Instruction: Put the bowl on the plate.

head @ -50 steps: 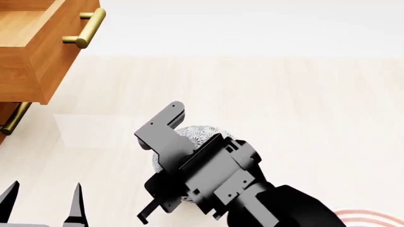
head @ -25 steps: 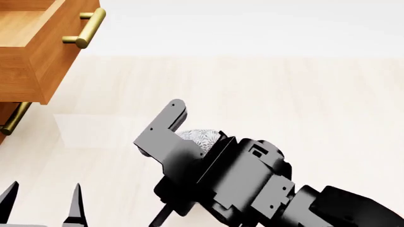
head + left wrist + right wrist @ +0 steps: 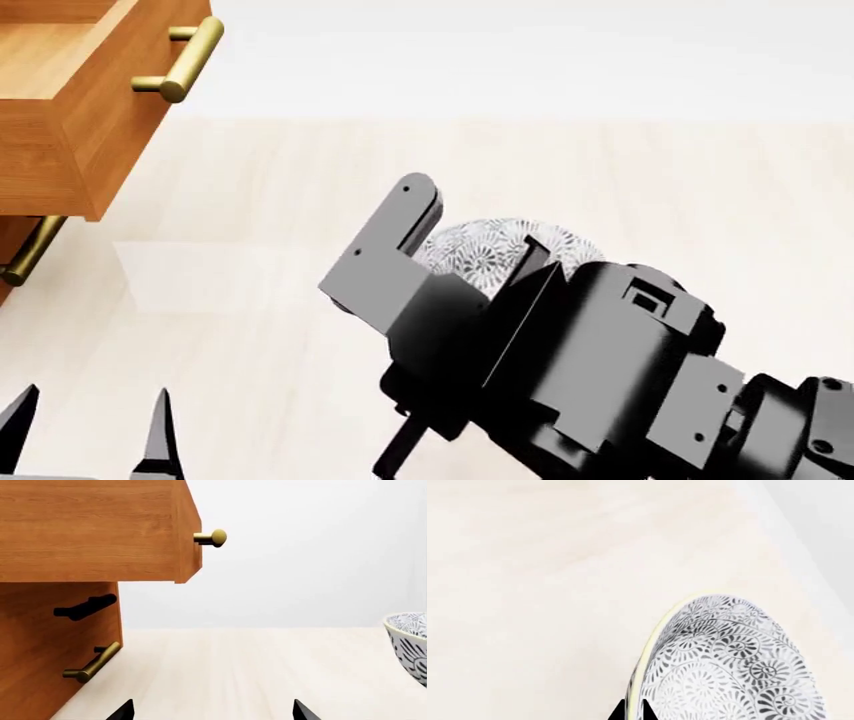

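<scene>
Carrying step: at the head view's centre the right gripper (image 3: 461, 262), jaws pinched on its rim, holds the bowl (image 3: 501, 247); the left gripper (image 3: 91, 432) idles agape; next, locating the unseen plate.

Bowl (image 3: 501, 250): small, deep, round; white with dense grey flower pattern inside and out, pale yellowish rim edge. In the head view mostly hidden behind the right gripper (image 3: 441, 262), only its upper part showing. Right wrist view: rim pinched between the two dark fingertips (image 3: 642, 711). Left wrist view: its side shows off to one side.

Plate: not visible in any view.
</scene>
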Controlling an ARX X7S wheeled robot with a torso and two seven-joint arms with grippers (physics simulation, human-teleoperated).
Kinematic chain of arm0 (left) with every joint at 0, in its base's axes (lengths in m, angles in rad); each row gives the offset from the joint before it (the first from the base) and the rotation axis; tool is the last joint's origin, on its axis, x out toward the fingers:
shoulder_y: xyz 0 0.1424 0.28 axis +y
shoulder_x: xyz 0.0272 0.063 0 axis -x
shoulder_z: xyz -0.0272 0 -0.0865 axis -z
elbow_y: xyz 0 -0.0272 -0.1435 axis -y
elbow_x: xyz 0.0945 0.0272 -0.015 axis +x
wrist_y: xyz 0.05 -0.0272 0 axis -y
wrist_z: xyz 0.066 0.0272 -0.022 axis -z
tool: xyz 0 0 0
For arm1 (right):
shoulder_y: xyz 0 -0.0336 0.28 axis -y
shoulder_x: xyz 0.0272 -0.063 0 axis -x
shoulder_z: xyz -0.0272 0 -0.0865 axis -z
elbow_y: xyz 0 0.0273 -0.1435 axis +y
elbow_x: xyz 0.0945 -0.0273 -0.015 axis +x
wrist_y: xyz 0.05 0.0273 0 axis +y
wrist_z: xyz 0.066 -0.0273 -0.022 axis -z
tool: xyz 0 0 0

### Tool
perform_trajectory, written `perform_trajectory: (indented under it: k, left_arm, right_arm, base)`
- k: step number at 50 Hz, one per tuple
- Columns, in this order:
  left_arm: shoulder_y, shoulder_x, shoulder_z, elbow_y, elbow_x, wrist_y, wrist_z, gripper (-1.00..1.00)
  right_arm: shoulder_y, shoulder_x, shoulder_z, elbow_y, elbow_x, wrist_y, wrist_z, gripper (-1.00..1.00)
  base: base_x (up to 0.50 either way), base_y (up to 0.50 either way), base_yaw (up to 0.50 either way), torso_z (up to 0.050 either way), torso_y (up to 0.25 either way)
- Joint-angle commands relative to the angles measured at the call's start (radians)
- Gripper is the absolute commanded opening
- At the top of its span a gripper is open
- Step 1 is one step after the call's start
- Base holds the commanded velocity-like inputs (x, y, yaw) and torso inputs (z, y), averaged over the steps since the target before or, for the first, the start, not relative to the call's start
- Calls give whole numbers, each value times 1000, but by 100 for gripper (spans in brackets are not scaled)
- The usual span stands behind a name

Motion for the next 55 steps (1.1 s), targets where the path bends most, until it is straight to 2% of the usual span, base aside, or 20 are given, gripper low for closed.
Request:
perform_trajectory:
  k: [1,15,30,40,55]
  left_arm:
    - [2,-3,3,-1,-3,5,-1,100]
    - [-3,-6,11,4,2,-3,-7,100]
    - [-10,-6,19,-1,-3,0,-6,100]
    - [-14,-8,22,-3,-7,-2,-6,100]
    - [-17,-11,26,-2,-12,-7,-10,100]
  right_arm:
    - [38,80,46,-123,54,102,107,-100]
    - [35,197,140,-254,196,173,267,-100]
    - [32,316,223,-384,417,243,508,-100]
    - [51,356,212,-417,542,295,645,-100]
    - [43,431,182,-483,693,285,796,-100]
  base:
    - [0,0,0,0,0]
    - [0,0,0,0,0]
    - [0,0,0,0,1]
    - [0,0,0,0,0]
    - [0,0,0,0,1]
